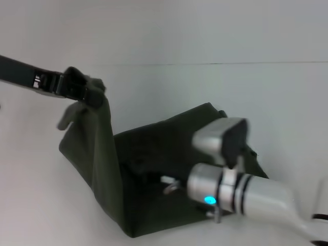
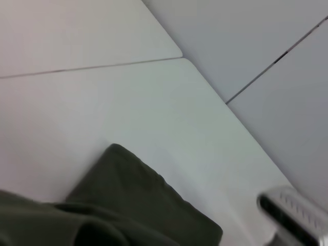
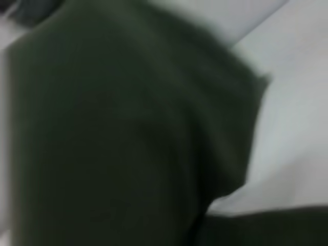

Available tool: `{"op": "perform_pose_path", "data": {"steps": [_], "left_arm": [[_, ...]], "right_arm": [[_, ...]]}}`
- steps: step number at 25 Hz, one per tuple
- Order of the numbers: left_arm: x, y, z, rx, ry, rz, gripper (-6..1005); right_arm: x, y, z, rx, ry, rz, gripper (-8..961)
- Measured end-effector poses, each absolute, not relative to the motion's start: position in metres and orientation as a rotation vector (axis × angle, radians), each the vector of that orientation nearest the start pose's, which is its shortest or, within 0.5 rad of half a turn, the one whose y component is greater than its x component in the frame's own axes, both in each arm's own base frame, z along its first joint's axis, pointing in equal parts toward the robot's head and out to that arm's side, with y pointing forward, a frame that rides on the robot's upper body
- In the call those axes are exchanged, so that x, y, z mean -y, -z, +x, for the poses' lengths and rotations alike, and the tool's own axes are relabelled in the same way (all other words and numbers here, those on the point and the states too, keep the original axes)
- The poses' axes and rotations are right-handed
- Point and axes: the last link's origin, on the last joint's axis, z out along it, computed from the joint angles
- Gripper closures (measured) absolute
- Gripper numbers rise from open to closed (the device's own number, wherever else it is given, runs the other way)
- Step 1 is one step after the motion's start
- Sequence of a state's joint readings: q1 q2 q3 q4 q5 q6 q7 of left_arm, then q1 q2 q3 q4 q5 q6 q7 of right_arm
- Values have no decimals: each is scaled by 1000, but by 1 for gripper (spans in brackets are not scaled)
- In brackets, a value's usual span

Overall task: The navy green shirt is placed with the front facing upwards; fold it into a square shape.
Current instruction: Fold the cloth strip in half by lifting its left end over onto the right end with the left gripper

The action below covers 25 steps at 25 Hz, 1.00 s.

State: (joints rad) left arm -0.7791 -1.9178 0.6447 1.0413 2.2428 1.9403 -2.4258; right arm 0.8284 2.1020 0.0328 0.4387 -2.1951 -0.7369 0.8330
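Shirt [image 1: 154,169] corner is pinched and lifted by our left gripper [image 1: 82,88]; right gripper [image 1: 225,154], grip unclear, low over it. We should carry the edge across evenly.

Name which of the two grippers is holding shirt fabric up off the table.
The left gripper: it is shut on the navy green shirt, lifting one edge high. The right gripper sits low over the part lying on the table.
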Motion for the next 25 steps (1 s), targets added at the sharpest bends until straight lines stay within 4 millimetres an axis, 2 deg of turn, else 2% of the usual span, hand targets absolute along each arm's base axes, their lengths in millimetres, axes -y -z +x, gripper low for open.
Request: {"op": "perform_pose_path", "data": {"steps": [3,9,10,13,21,25], "left_arm": [[-372,-110,-178,1384,336,-2744,960],[-373,-99,-176,1394,368,-2736,960],[-378,-88,-170,1393,393,-2734,960],[-383,-73,-159,1390,395,-2759,960],[-390,-36,-111,1298,418,-2871,959],[-386,-3,-88,1256,407,-2930,959]], "right_arm": [[-322,156,205,-1088,-868,-2397,941],[-336,94,252,-1093,-1100,-2056,936],[-338,85,257,-1087,-1123,-2005,935],[-345,67,270,-1080,-1147,-1895,932],[-354,55,281,-1086,-1115,-1812,925],[-356,53,282,-1087,-1118,-1791,921]]}}
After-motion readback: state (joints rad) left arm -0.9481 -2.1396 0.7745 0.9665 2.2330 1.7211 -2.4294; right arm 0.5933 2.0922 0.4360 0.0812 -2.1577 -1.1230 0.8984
